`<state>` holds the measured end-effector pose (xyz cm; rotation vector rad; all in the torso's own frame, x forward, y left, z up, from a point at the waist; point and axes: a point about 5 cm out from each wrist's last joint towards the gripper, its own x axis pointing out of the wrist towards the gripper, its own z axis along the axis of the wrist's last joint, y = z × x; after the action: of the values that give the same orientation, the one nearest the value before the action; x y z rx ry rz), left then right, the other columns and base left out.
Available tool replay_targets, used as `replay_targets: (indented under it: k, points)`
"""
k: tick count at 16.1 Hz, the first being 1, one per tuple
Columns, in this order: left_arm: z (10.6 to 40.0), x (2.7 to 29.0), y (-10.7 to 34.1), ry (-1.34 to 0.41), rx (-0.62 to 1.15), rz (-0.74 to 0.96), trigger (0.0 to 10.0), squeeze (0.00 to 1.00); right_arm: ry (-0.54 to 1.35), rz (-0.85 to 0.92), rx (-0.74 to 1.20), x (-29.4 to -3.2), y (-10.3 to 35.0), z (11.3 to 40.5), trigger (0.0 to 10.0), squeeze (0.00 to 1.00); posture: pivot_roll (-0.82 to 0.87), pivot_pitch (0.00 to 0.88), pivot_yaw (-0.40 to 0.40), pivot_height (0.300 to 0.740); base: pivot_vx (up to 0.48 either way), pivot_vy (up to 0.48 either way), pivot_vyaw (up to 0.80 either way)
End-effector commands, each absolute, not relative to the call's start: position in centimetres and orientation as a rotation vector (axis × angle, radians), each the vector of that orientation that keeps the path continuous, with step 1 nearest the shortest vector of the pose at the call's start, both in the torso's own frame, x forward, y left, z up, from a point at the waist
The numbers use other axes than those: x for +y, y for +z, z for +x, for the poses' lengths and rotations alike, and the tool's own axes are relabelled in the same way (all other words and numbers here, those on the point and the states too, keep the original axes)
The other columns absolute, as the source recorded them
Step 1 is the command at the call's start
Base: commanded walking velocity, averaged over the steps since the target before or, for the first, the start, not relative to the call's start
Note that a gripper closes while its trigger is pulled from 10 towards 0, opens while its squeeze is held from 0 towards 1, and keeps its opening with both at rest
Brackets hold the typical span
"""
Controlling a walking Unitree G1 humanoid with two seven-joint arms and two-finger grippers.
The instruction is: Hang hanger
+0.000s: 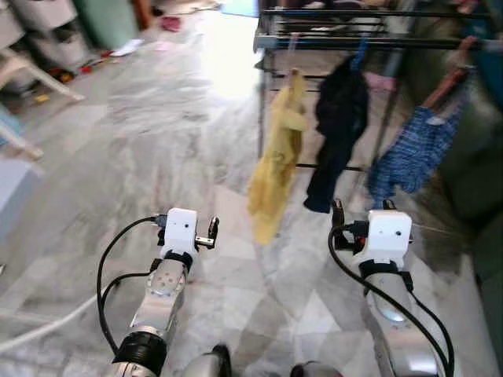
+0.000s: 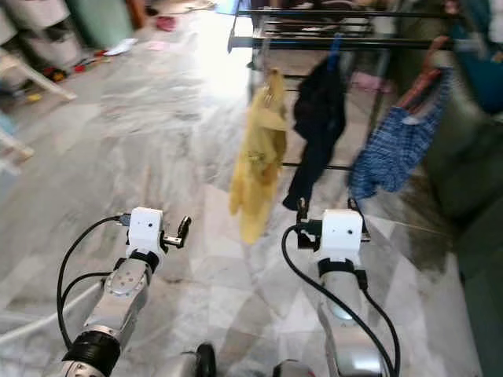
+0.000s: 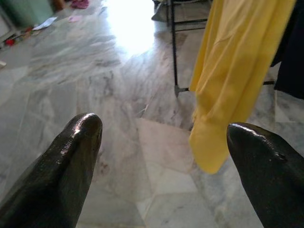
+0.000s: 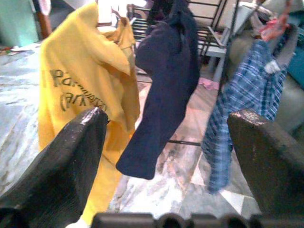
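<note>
3 garments hang on the drying rack (image 1: 330, 39) at 12–1 o'clock: yellow shirt (image 1: 277, 157), navy garment (image 1: 336, 126), blue plaid shirt (image 1: 413, 149), each on a hanger; hangers barely discernible. Both arms reach fwd, low over the marble floor (image 1: 157, 141). Left end effector (image 3: 161, 156) at 10 o'clock, fingers apart, empty. Right end effector (image 4: 166, 147) at 2 o'clock, fingers apart, empty, facing the clothes.
</note>
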<state>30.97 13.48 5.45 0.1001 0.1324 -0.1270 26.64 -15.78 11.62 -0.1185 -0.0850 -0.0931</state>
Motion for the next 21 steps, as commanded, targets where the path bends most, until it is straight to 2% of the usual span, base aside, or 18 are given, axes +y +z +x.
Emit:
replay_targets:
  k: [1, 5, 8, 14, 17, 21]
  points:
    - [30.6, 14.2, 4.7, -0.104, 0.168, 0.110, 10.0, 0.00, -0.084, -0.105, -0.074, -15.7, 11.3, 26.6, 10.0, 0.00, -0.16, 0.171, 0.052, 0.740, 0.000, 0.259, 0.59]
    - [30.5, 14.1, 4.3, -0.110, 0.179, 0.125, 10.0, 0.00, -0.070, -0.098, -0.054, -15.6, 10.7, 26.5, 10.0, 0.00, -0.16, 0.167, 0.052, 0.740, 0.000, 0.148, 0.24]
    - [29.8, 14.5, 2.6, -0.119, 0.248, 0.192, 10.0, 0.00, -0.044, -0.084, 0.026, -15.6, 8.3, 26.3, 10.0, 0.00, -0.17, 0.167, 0.052, 0.740, 0.000, 0.000, 0.00]
    - [26.4, 16.6, -2.6, -0.128, 0.531, 0.272, 10.0, 0.00, 0.011, 0.043, 0.380, -16.2, -0.1, 25.4, 10.0, 0.00, -0.12, 0.129, 0.027, 0.740, 0.000, 0.000, 0.00]
    - [24.8, 17.8, -4.3, -0.057, 0.671, 0.256, 10.0, 0.00, 0.031, 0.091, 0.522, -16.2, -2.9, 24.4, 10.0, 0.00, -0.13, 0.111, 0.022, 0.740, 0.000, 0.000, 0.00]
    - [21.8, 19.0, -6.5, -0.071, 0.864, 0.335, 10.0, 0.00, -0.021, 0.209, 0.727, -16.4, -5.9, 22.1, 10.0, 0.00, -0.14, 0.089, 0.020, 0.740, 0.000, 0.000, 0.00]
